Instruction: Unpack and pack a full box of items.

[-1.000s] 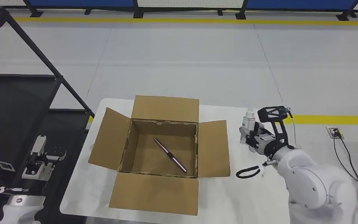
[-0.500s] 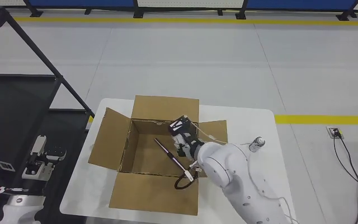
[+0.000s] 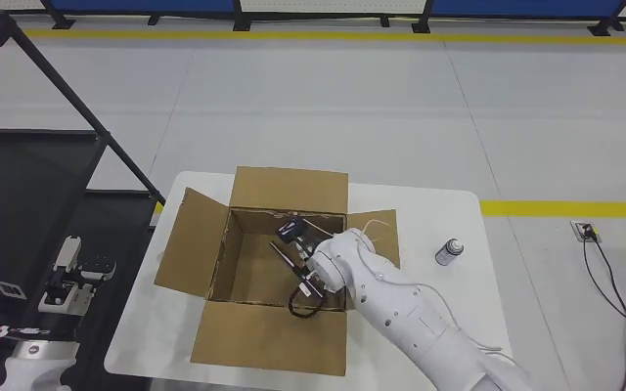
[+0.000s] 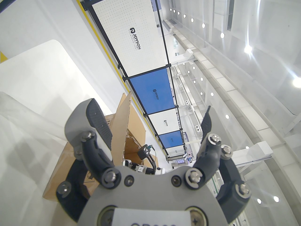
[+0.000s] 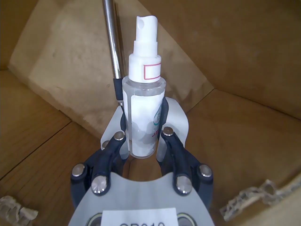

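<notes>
the right gripper (image 5: pixel 143 116) is clamped on a clear spray bottle (image 5: pixel 144 88) inside the open cardboard box (image 3: pixel 269 337), just beside a thin metal stick (image 5: pixel 112 38), maybe a pen, on its floor. the left gripper (image 4: pixel 150 116) has its fingers apart. a small can (image 3: pixel 449 251) stands right of the box.

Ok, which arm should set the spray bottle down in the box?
Right. The right gripper is shut on the spray bottle, inside the box above its floor; the left gripper is open, empty and outside the box.
</notes>
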Motion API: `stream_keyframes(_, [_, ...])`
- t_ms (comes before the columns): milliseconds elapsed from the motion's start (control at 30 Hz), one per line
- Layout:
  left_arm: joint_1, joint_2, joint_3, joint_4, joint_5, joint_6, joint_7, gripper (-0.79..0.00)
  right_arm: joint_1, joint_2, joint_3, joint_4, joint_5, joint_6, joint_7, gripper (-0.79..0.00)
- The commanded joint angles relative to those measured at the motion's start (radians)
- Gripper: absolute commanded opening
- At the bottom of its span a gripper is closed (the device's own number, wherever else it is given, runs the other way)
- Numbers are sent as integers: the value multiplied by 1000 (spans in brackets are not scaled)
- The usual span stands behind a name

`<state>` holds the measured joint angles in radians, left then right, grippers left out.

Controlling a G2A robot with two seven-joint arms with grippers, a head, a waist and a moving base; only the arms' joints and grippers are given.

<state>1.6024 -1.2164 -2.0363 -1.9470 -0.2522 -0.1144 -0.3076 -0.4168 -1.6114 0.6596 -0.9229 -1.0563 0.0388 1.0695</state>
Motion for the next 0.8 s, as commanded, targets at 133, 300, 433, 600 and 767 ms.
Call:
stream_keyframes(133, [0, 0, 0, 0, 0, 0, 0, 0, 49, -51, -41, 142, 36, -9, -26, -554])
stream_keyframes(300, [0, 0, 0, 0, 0, 0, 0, 0, 74, -78, -51, 196, 56, -19, -38, -397])
stream_keyframes(433, [0, 0, 0, 0, 0, 0, 0, 0, 85, -90, -50, 200, 61, -25, -43, -354])
stream_keyframes(600, [0, 0, 0, 0, 0, 0, 0, 0, 67, -82, -36, 96, 26, -6, -10, -286])
stream_keyframes(767, [0, 0, 0, 0, 0, 0, 0, 0, -3, -39, 31, -138, -35, 15, 51, -280])
